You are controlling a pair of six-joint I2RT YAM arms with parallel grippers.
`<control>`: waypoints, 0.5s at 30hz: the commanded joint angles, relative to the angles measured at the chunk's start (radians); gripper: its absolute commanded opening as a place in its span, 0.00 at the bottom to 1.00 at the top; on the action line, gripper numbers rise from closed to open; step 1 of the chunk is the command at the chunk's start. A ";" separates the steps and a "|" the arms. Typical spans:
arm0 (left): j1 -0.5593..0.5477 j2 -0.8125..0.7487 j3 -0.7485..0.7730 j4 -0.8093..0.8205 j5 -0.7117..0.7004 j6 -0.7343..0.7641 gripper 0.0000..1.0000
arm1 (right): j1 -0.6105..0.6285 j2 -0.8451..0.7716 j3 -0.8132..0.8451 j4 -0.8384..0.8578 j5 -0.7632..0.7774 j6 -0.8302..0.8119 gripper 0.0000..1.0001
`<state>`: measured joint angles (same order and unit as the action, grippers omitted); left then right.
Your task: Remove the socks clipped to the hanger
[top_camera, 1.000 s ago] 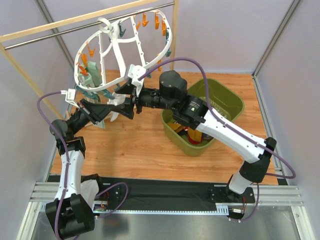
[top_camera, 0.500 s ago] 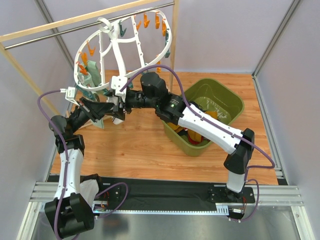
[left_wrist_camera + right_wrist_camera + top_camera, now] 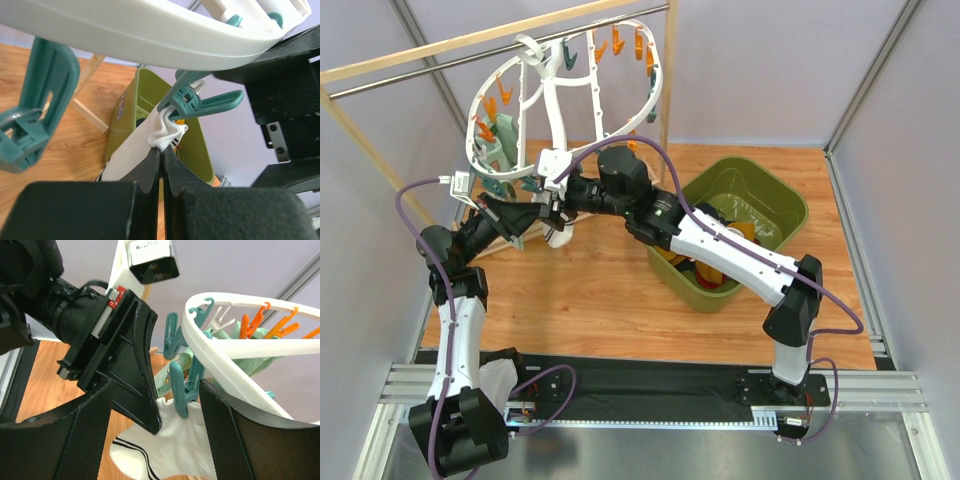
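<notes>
Left wrist view: left gripper (image 3: 161, 152) pinches the white sock (image 3: 131, 156) beneath its teal clip (image 3: 200, 100) at the hanger's (image 3: 150, 35) 6 o'clock, while the right gripper (image 3: 155, 385), spread astride that clip, should probably squeeze it open next.

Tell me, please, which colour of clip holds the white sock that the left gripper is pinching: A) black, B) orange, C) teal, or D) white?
C: the left wrist view shows a teal clip biting the top edge of the white sock, just above the left gripper, whose fingers are shut on the fabric.
</notes>
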<state>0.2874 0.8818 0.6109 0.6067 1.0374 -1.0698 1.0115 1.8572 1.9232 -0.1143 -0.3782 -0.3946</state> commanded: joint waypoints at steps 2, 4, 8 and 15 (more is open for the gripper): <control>-0.005 -0.018 0.044 0.008 -0.004 0.033 0.00 | 0.002 0.033 0.030 0.044 0.036 -0.035 0.70; -0.004 -0.023 0.044 0.004 -0.002 0.037 0.00 | 0.004 0.037 0.031 0.057 0.053 -0.036 0.71; -0.004 -0.035 0.039 0.001 0.000 0.039 0.00 | 0.019 0.042 0.011 0.105 0.168 -0.046 0.72; -0.005 -0.043 0.033 -0.002 0.004 0.045 0.00 | 0.021 0.054 -0.018 0.185 0.213 -0.056 0.78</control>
<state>0.2874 0.8547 0.6128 0.5911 1.0348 -1.0557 1.0397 1.9018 1.9099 -0.0296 -0.2363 -0.4168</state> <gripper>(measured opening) 0.008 0.769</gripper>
